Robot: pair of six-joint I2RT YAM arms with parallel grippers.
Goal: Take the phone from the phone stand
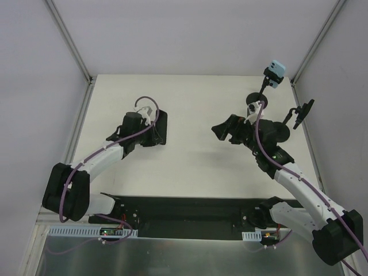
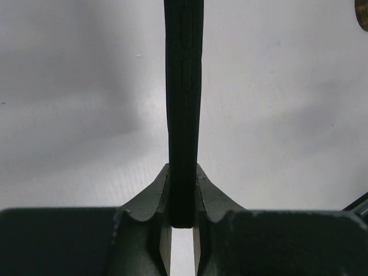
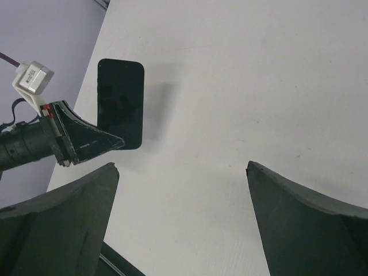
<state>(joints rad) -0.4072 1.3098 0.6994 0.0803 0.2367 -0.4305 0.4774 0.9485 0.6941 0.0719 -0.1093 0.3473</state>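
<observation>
The black phone (image 1: 160, 127) is pinched by its edge in my left gripper (image 1: 149, 131), over the left middle of the white table (image 1: 195, 167). In the left wrist view the phone (image 2: 184, 98) stands edge-on between the closed fingers, my left gripper (image 2: 183, 198) gripping its lower end. The right wrist view shows the phone's dark face (image 3: 121, 100) with a shadow beside it. The black phone stand (image 1: 283, 131) is at the far right, holding nothing. My right gripper (image 1: 225, 130) is open and empty near the table's middle, jaws wide apart (image 3: 182, 165).
A light blue device (image 1: 276, 70) sits on a thin black arm at the back right corner. A black clamp arm (image 1: 303, 112) reaches out next to the right wall. A dark rail (image 1: 190, 208) runs along the near edge between the arm bases.
</observation>
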